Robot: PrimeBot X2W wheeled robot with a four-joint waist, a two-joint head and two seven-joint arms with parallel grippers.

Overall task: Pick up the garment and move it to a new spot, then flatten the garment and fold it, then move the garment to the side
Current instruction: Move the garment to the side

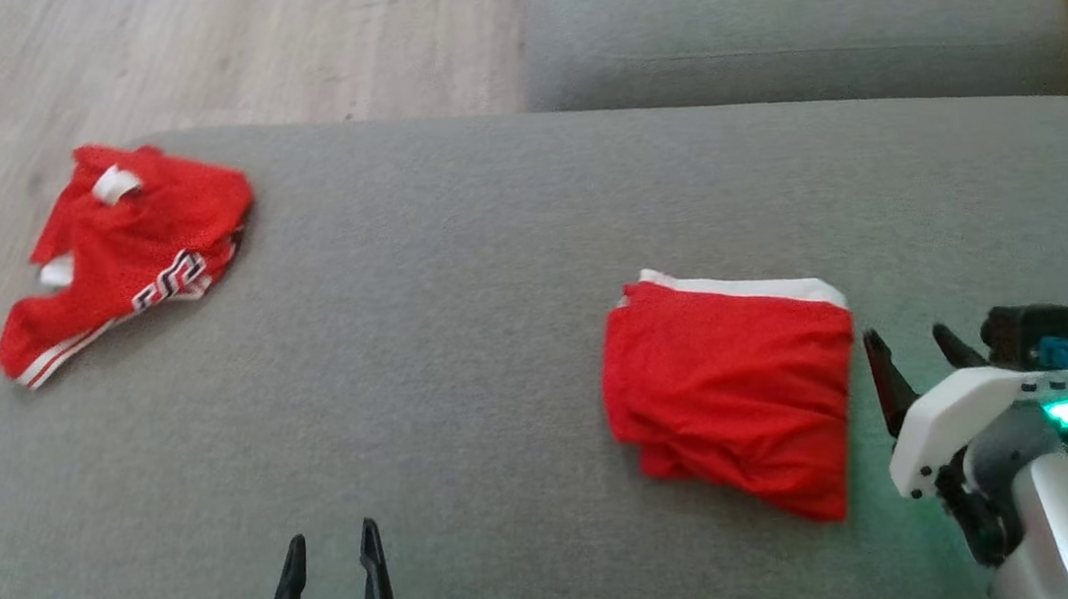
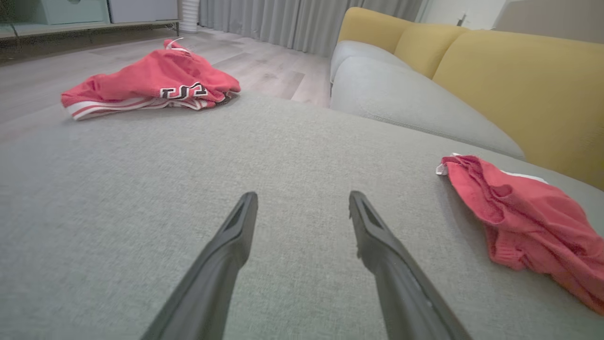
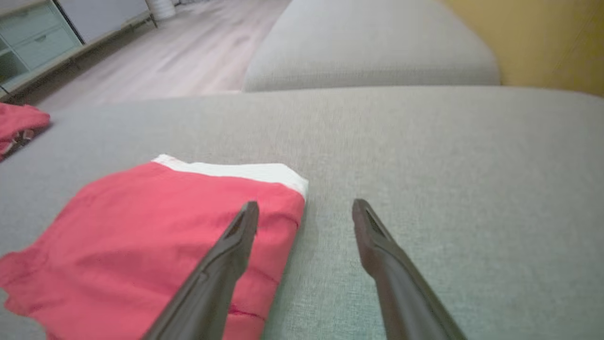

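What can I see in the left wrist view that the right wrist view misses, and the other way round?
Of these two, the left wrist view alone has the left tool, open above the bare grey cushion, the grey curtains, and the lettering and white stripes on the crumpled jersey. The right wrist view alone has the right tool, open, with one finger over the edge of the folded red garment. Both share that folded garment, part of the jersey, the cushion, the wooden floor and the yellow backrest.
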